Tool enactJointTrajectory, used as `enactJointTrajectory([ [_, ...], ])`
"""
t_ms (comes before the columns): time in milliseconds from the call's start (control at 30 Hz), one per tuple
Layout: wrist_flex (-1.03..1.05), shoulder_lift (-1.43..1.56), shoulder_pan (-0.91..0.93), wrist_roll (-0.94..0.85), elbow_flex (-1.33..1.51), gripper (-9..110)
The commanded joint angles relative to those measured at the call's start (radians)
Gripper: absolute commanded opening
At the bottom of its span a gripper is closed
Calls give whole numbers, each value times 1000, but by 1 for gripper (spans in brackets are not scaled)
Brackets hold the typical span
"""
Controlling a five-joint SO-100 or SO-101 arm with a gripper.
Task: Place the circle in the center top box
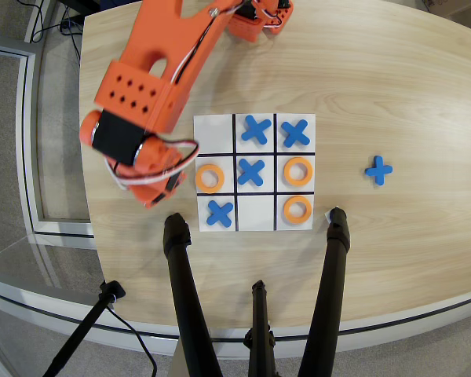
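We see three flat orange plastic rings (pixel 209 178) on the white nine-cell board (pixel 215 133), each a thick band round a clean round hole and a little smaller than its cell: one in the middle row's left cell as the overhead view shows it, two (pixel 297 171) (pixel 297 209) in the right column. No loose ring shows on the pale wooden desk (pixel 392 86). The orange robot arm (pixel 141 118) hangs over the desk just left of the board, and whatever lies under it is hidden (a spare ring could well be there).

The fingers point down beneath the wrist body, so we cannot tell whether they are spread, closed or holding anything.

We judge such a ring light, stiff and rather smooth, unlikely to break, but apt to skid on the desk if nudged. We would take it across the band, one finger in the hole and one outside.

The target, the empty white middle cell (pixel 255 212) of the board's row farthest from the arm's base, sits between a blue cross piece (pixel 220 213) and a ring.
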Motion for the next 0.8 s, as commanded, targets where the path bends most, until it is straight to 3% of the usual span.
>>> enactJointTrajectory([
  [0,0,-101,8,9,-153,16],
  [167,-140,-242,21,-41,-195,24],
  [400,-365,-397,74,-196,-184,24],
  [767,-394,-474,109,-284,-146,24],
])
